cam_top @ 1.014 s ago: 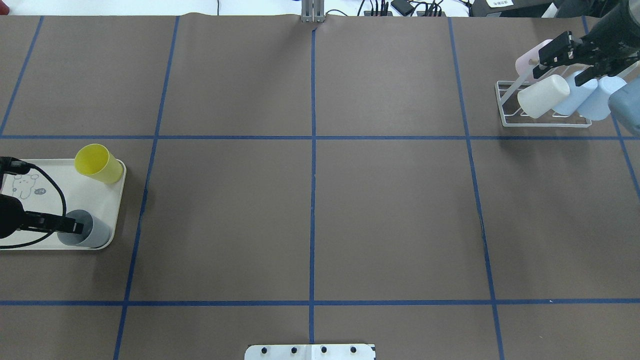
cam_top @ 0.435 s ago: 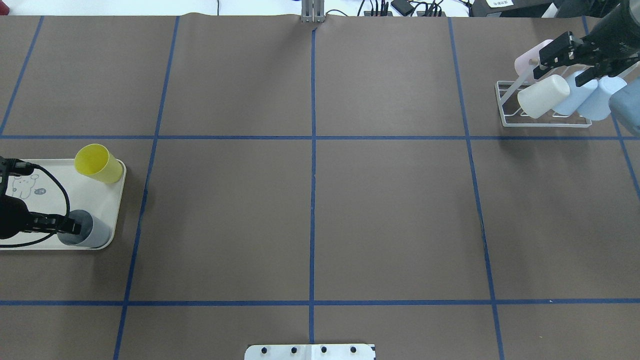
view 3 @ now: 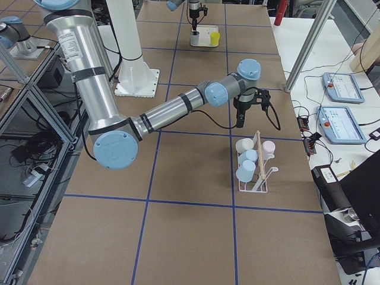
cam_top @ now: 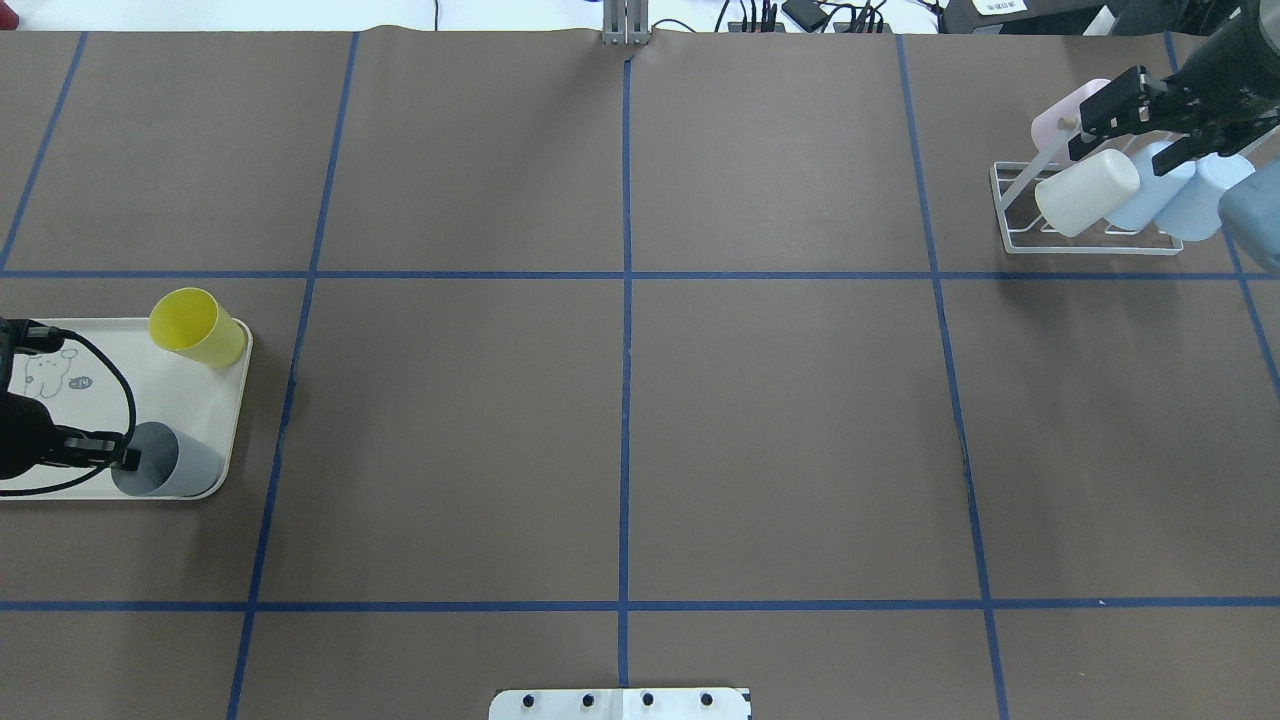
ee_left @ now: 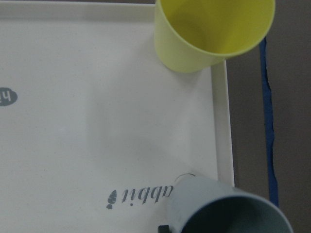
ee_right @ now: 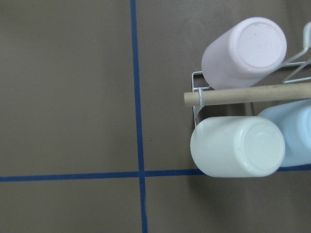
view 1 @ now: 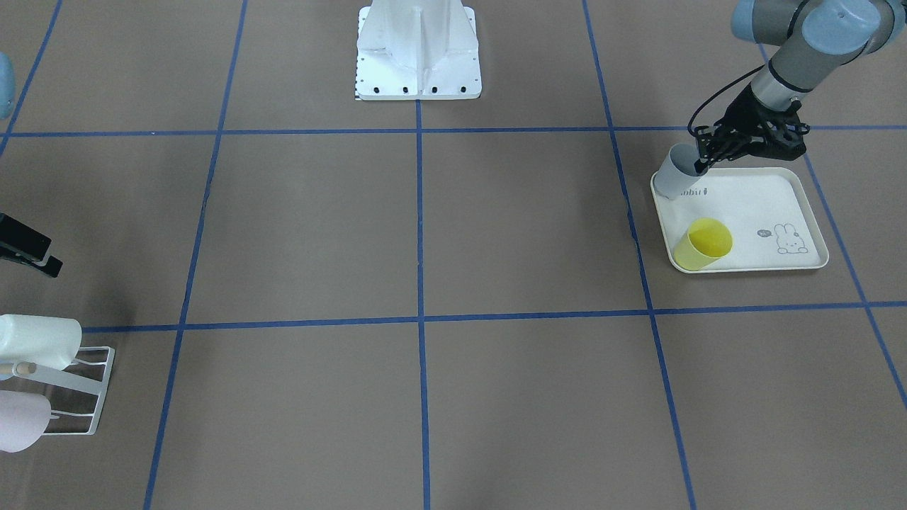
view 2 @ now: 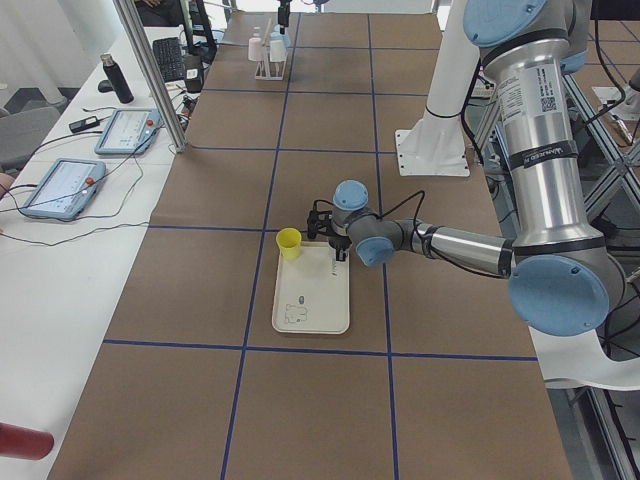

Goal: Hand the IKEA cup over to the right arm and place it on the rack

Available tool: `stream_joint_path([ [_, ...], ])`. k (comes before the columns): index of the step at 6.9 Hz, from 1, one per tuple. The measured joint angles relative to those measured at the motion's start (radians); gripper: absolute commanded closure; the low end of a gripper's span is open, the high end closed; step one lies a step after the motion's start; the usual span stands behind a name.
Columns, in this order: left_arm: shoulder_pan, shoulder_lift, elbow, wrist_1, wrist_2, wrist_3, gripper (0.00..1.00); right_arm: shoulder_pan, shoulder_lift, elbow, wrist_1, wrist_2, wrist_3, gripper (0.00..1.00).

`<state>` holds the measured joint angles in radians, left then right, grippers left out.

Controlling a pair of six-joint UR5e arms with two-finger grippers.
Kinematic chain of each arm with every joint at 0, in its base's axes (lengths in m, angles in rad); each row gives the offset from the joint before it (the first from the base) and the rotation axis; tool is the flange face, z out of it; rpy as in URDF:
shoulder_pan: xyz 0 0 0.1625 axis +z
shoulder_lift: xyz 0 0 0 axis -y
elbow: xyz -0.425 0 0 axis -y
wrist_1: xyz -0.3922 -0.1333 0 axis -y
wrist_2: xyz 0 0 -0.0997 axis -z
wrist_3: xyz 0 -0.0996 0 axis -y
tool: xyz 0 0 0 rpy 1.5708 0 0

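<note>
A grey IKEA cup [cam_top: 175, 464] [view 1: 672, 178] [ee_left: 228, 206] sits at a corner of the cream rabbit-print tray [cam_top: 185, 395] and leans a little. My left gripper [cam_top: 130, 459] [view 1: 701, 166] is at its rim, shut on the wall with one fingertip [ee_left: 164, 227] showing. A yellow cup [cam_top: 197, 327] [view 1: 701, 244] stands on the same tray. Far right, the white wire rack [cam_top: 1010, 215] [view 1: 99, 382] holds pink, cream and light blue cups around its wooden dowel [ee_right: 243, 93]. My right gripper [cam_top: 1085, 135] hovers above the rack, open and empty.
Blue tape lines divide the brown table into squares. The robot's white base plate [view 1: 418, 49] stands at the near middle. Cables and tablets [view 3: 341, 122] lie on the white side table past the far edge.
The left gripper has come down slightly and closed at the grey cup's rim. The right gripper has held still above the rack.
</note>
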<state>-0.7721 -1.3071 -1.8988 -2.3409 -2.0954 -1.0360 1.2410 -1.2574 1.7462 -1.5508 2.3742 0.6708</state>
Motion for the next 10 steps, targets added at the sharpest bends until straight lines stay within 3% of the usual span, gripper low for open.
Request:
stream_joint_path([
  [2,-0.064,0.039,-0.099,0.028,-0.004,0.004,1.0,0.0,0.0,0.001,0.0,0.001,0.001,0.0],
  [4,-0.094,0.007,-0.187,0.084,-0.002,-0.023,1.0,-0.013,-0.001,0.009,0.027,0.004,0.007,0.0],
  [7,-0.081,-0.244,-0.165,0.096,-0.012,-0.247,1.0,-0.099,-0.034,0.031,0.268,0.006,0.167,0.02],
  [10,-0.001,-0.524,-0.127,0.086,-0.005,-0.58,1.0,-0.238,-0.024,0.044,0.664,-0.002,0.642,0.01],
])
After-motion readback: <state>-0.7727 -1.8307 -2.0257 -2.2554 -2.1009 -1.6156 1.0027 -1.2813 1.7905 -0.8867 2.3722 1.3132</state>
